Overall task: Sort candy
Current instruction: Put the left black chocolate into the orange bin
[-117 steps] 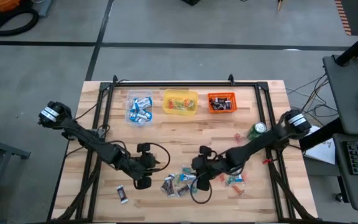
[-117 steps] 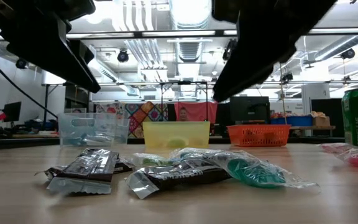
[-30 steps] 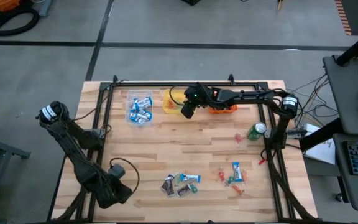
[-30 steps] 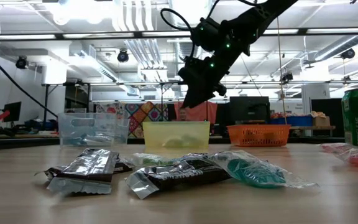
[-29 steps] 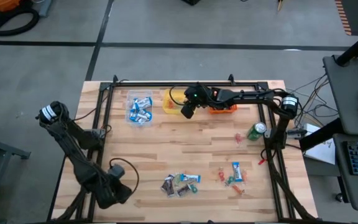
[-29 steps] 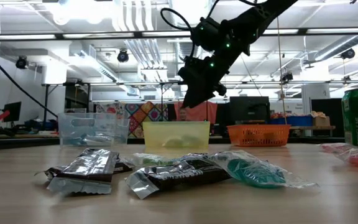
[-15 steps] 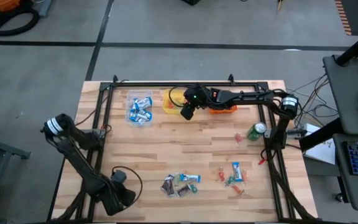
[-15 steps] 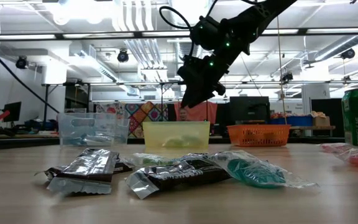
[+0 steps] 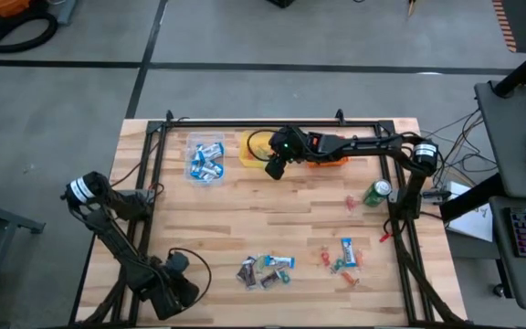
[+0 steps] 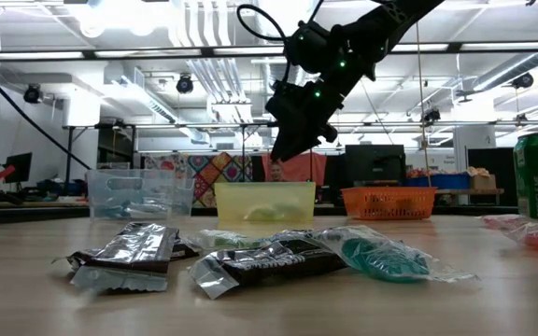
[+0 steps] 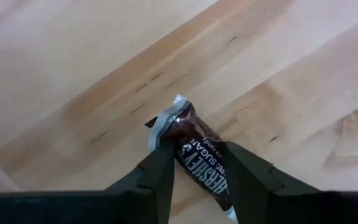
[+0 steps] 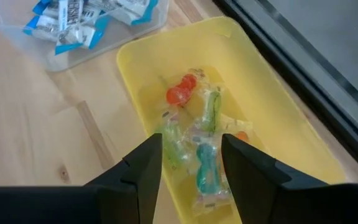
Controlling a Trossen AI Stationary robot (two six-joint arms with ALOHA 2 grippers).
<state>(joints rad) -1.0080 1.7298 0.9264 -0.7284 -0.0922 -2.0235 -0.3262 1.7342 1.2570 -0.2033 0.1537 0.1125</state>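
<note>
Left gripper (image 11: 194, 171) sits at about seven o'clock on the table (image 9: 245, 206), low over the wood. Its fingers (image 11: 160, 171) stand partly apart on both sides of a dark brown candy bar (image 11: 197, 162); I judge it is gripping or about to grip this bar, but I cannot tell if the pads press it. This bar lies apart from the others, which explains why the arm reaches so far to the corner.

At six o'clock the main pile of candy (image 9: 265, 270) waits, and a smaller scatter (image 9: 341, 256) lies at about five o'clock.

Right gripper (image 12: 191, 165) hangs at twelve o'clock over the yellow tub (image 12: 260, 118), fingers apart and holding nothing; probably it stands there to drop small sweets with the red, green and orange ones (image 12: 194, 134) inside. The clear tub (image 9: 205, 159) keeps blue-and-white wrappers, the orange tub (image 9: 338, 159) is partly hidden by the arm.

Only the left wrist view shows the brown bar; from above the gripper covers it. The low view shows that the right gripper is just above the tub rim.
</note>
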